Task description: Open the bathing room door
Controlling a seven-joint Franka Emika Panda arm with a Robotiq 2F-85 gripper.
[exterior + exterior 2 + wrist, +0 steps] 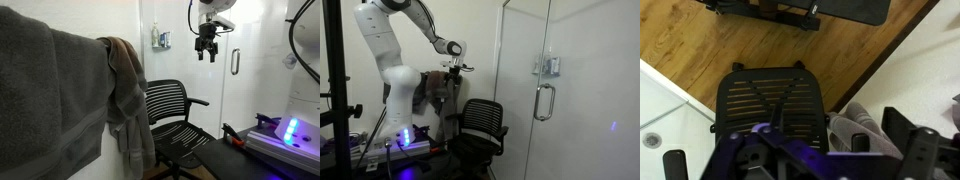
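Note:
The bathing room door point(228, 95) is a tall clear-glass panel with a short chrome loop handle point(235, 62); it stands shut. It also shows in an exterior view point(525, 120) with its handle point(545, 101). My gripper point(207, 52) hangs open and empty, fingers down, above the office chair and well short of the handle. In an exterior view the gripper point(457, 69) is far from the glass. In the wrist view my fingers point(878, 140) are apart, with only the chair and a towel below them.
A black mesh office chair point(170, 115) stands under the gripper, also seen in the wrist view point(765, 100). Grey and brown towels point(60, 90) hang nearby. The wall behind the glass carries a small bottle shelf point(161, 40). The robot base point(395, 100) stands on a lit platform.

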